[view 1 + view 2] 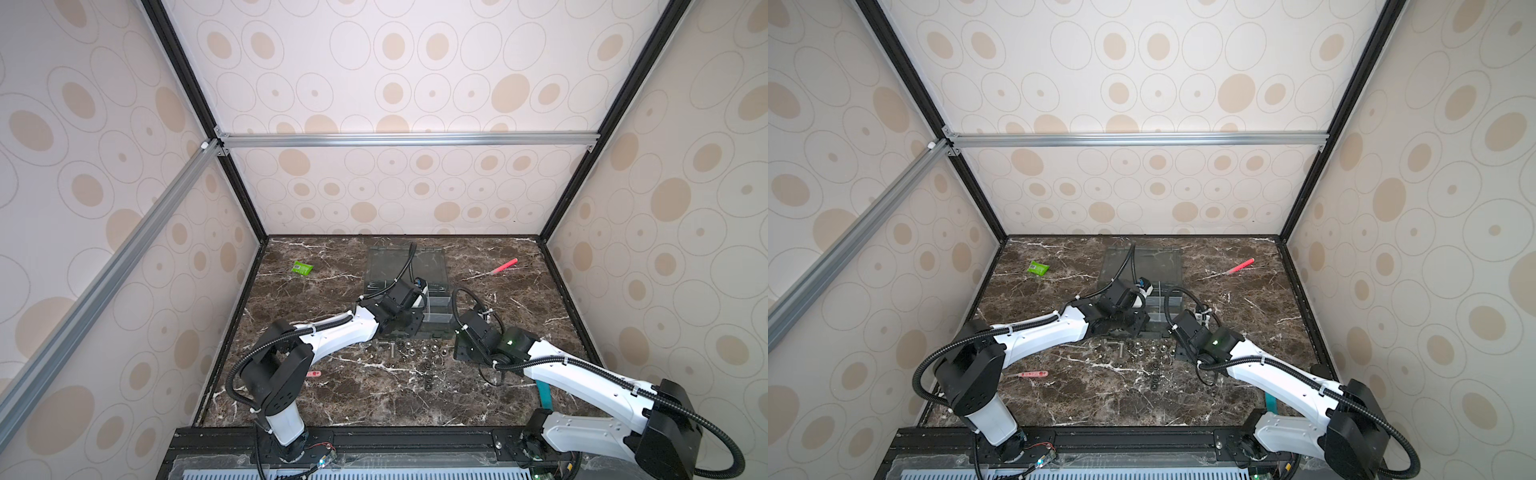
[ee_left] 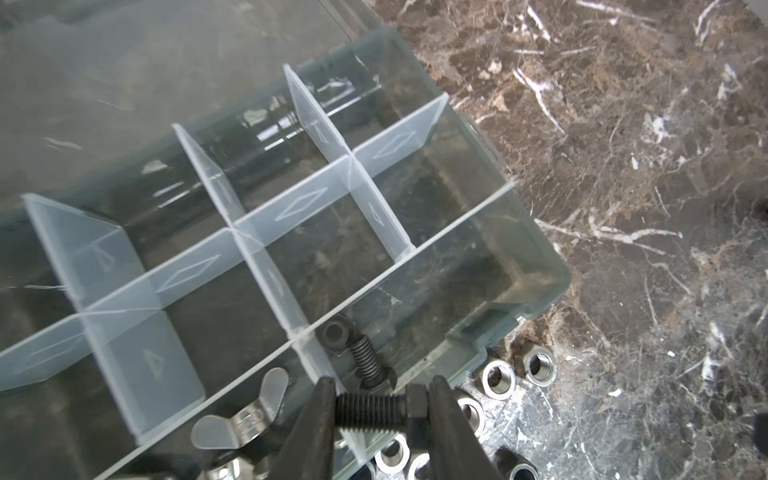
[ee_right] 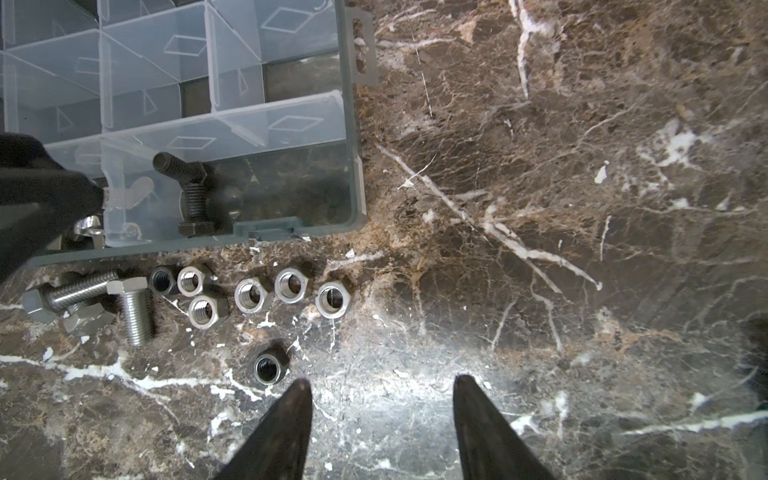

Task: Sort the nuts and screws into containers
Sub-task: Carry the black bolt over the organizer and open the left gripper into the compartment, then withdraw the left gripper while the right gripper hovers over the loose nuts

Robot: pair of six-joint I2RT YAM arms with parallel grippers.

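As left fingers pinch one black screw, five silver hex nuts

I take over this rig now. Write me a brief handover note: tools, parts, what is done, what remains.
Left tool: shut on a black screw, at the near corner cell of the organizer box.
Right tool: open, empty, over the table.
Done: two more black screws lie in that cell; wing nuts in the neighbouring one.
Remaining: silver screws, silver nuts and black nuts on the table beside the box.
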